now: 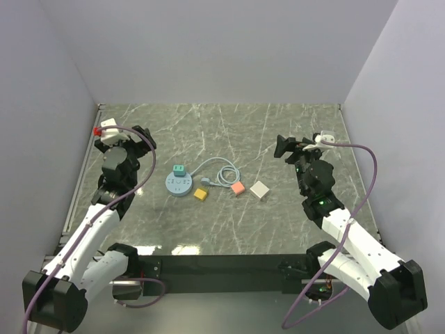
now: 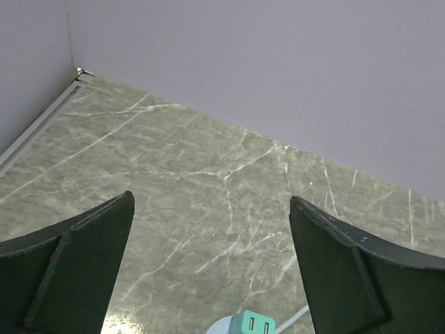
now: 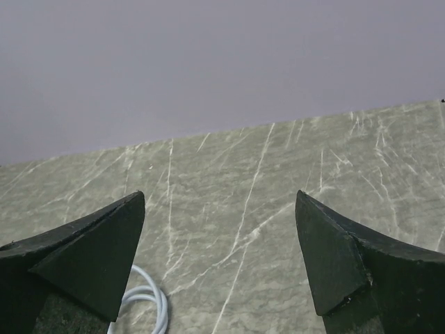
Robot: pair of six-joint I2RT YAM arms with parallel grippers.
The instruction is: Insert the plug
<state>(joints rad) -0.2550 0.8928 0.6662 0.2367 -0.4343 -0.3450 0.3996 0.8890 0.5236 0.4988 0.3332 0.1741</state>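
Jaws on both arms gape wide and empty, held high off the bench point(image 1: 229, 132), seemingly so either can reach the plug by the round socket point(image 1: 179, 185).

The marbled grey-green table point(image 1: 278, 132) carries a round blue socket point(image 1: 179, 185), a coiled white cable point(image 1: 229, 172) just beside it, and near these a yellow block point(image 1: 200, 195), pink block point(image 1: 238, 188) and white block point(image 1: 259, 190).

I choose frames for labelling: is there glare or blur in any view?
Top view: sharp, pale glare on the table near its front edge. Left wrist view: small glare at the bottom edge, left fingers dark. Right wrist view: even light, no glare, right fingers dark.
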